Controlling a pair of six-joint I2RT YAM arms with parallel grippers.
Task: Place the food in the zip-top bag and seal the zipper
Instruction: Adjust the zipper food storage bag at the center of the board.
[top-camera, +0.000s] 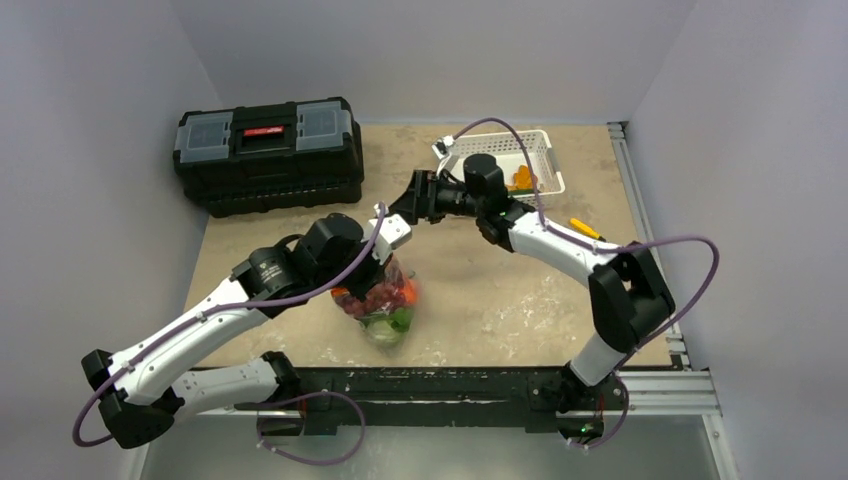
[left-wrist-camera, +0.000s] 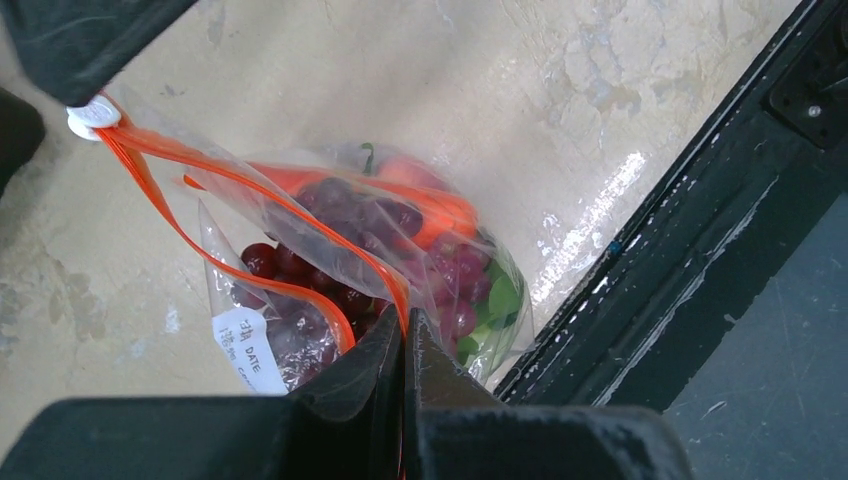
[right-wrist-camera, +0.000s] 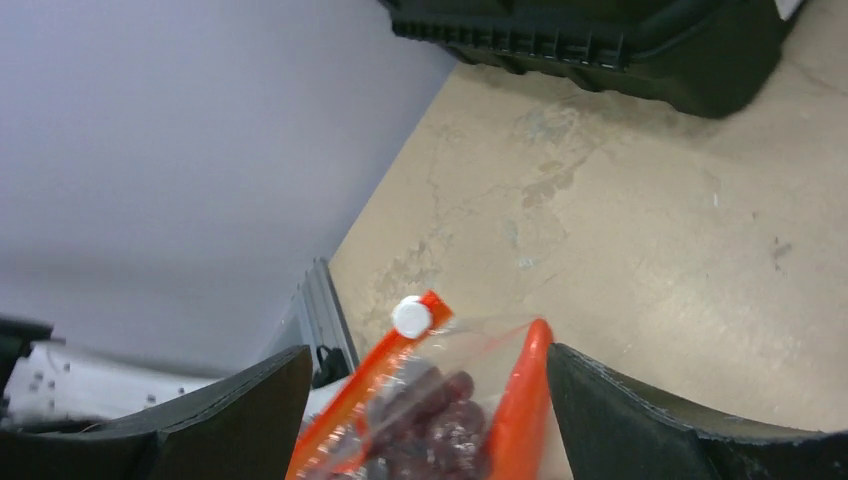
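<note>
Two grippers work at your zip-top bag (top-camera: 385, 300), toward 7 o'clock on the table (top-camera: 500, 300) and holding the food (left-wrist-camera: 340, 225). Your left gripper (left-wrist-camera: 405, 345) is clamped tight on one end of the orange zipper (left-wrist-camera: 160, 150). Your right gripper (right-wrist-camera: 428, 355) is spread wide, gripping nothing, with the bag's mouth and white slider (right-wrist-camera: 411, 316) between its fingers.

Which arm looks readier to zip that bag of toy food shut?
Right, probably. The right gripper stands open astride the mouth of the bag beside the white slider; the left gripper is shut on the zipper at its far end.
</note>
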